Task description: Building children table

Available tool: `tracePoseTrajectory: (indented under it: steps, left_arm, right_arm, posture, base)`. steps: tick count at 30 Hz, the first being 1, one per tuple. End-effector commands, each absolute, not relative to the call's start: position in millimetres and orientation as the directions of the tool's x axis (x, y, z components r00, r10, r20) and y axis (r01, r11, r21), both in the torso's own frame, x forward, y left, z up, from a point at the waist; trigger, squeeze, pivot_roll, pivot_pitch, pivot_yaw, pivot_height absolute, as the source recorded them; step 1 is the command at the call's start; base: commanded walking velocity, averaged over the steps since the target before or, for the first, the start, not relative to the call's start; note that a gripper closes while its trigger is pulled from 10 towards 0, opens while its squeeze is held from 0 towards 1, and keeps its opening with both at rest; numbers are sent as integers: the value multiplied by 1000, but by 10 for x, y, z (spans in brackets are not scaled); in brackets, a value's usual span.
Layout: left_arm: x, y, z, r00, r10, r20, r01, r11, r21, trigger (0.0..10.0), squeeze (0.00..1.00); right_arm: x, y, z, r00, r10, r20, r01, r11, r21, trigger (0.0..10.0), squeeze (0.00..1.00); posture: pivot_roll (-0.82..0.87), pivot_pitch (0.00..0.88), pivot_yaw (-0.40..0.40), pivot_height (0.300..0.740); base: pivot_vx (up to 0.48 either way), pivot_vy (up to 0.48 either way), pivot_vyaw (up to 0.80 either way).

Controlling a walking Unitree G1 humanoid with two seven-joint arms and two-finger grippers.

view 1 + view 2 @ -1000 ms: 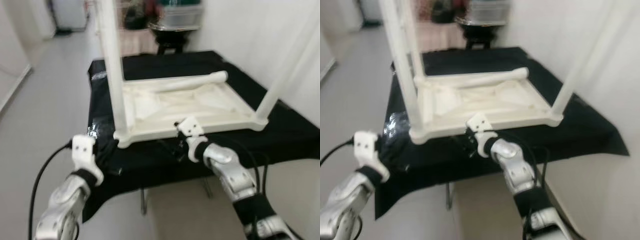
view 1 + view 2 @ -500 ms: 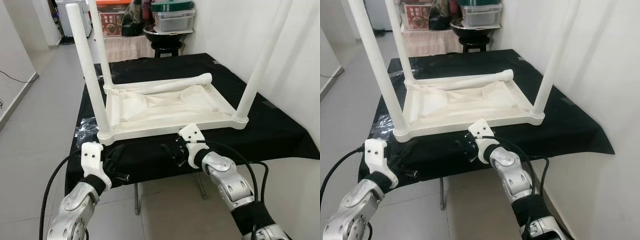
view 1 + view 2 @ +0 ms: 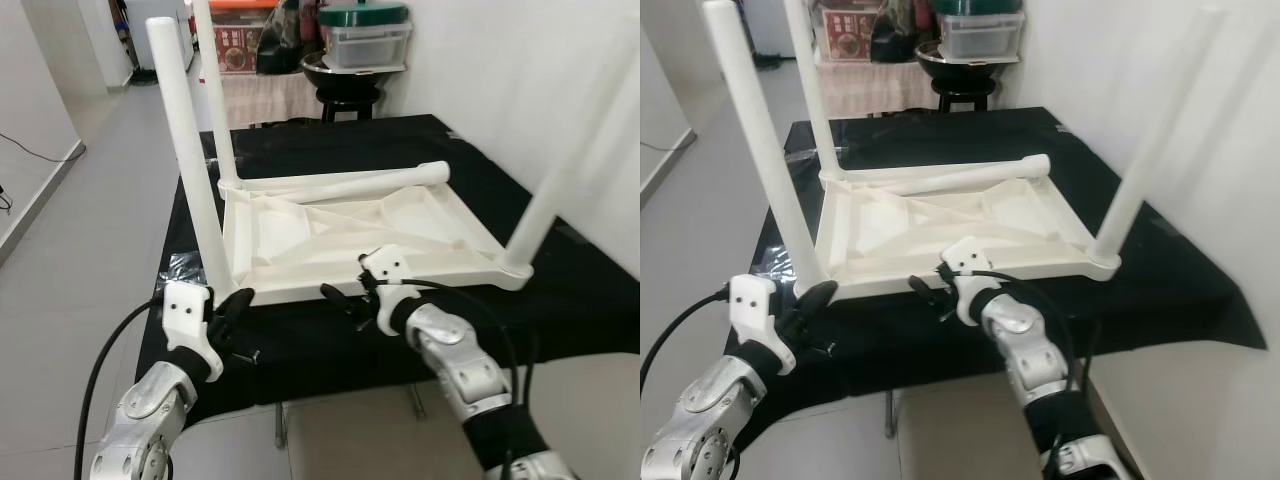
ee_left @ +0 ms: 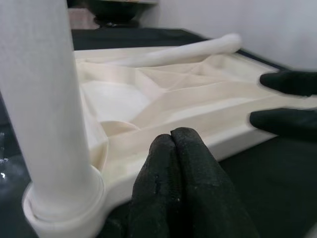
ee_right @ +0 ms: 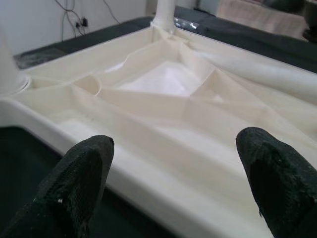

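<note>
A white plastic children's table top (image 3: pixel 340 225) lies upside down on a black-covered table (image 3: pixel 570 300). Three white legs stand in its corners: near left (image 3: pixel 190 150), far left (image 3: pixel 215 90) and near right (image 3: pixel 570 170). One loose leg (image 3: pixel 350 182) lies across the far edge. My left gripper (image 3: pixel 240 300) is shut, empty, at the near-left corner beside that leg's base (image 4: pixel 59 198). My right gripper (image 3: pixel 345 292) is open at the front rim, its fingers (image 5: pixel 79 173) spread before the ribbed underside (image 5: pixel 168 79).
Behind the table stands a black stool (image 3: pixel 350 90) carrying a bowl and a lidded container. A white wall (image 3: pixel 520 70) runs close along the right. Grey floor (image 3: pixel 90 220) lies to the left. A black cable (image 3: pixel 100 370) loops by my left arm.
The camera has shifted and the blur has gone. My left gripper has come up to the near-left corner. My right gripper sits closer to the front rim.
</note>
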State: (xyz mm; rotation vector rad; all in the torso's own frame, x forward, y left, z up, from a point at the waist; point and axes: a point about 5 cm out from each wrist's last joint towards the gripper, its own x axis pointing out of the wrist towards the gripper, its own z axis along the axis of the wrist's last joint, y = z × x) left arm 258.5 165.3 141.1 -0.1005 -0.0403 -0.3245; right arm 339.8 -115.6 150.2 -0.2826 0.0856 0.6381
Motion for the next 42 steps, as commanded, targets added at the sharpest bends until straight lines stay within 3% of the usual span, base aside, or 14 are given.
tracePoseTrajectory:
  steps: [1, 10, 16, 23, 27, 33, 42]
  left_arm:
    - [2594, 1602, 1429, 940, -335, 60, 339, 937, -80, 10000, 0]
    - [2557, 1592, 1408, 946, -323, 33, 325, 944, -59, 10000, 0]
    - [2443, 1511, 1368, 922, -388, -6, 387, 920, -59, 10000, 0]
    - [2308, 1412, 1331, 870, -488, -69, 485, 873, -57, 10000, 0]
    - [2274, 1390, 1327, 853, -515, -80, 512, 857, -59, 10000, 0]
    - [2165, 1338, 1320, 817, -563, -121, 563, 826, -44, 10000, 0]
    - [2196, 1360, 1347, 856, -502, -119, 505, 863, -12, 10000, 0]
  right_arm:
    - [3396, -1278, 1486, 780, 589, -212, -626, 744, -235, 10000, 0]
    - [3379, -1388, 1600, 669, 678, -304, -743, 603, -291, 10000, 0]
    - [3285, -1426, 1607, 506, 735, -451, -863, 434, -260, 10000, 0]
    - [3268, -1579, 1630, 373, 691, -619, -923, 343, -172, 10000, 0]
    - [3269, -1608, 1613, 363, 668, -649, -925, 342, -165, 10000, 0]
    - [3403, -1734, 1506, 416, 517, -748, -878, 441, -184, 10000, 0]
    - [3564, -1577, 1444, 464, 440, -769, -824, 532, -193, 10000, 0]
  posture:
    - [-28, 12, -27, 740]
    - [-24, 15, -31, 740]
    - [-16, 18, -29, 740]
    - [-6, 15, -35, 740]
    - [-5, 15, -35, 740]
    - [0, 22, -33, 740]
    - [8, 43, -35, 740]
  base:
    - [277, 0, 0]
    - [31, 0, 0]
    - [0, 0, 0]
    - [0, 0, 0]
    - [0, 0, 0]
    - [0, 0, 0]
    - [0, 0, 0]
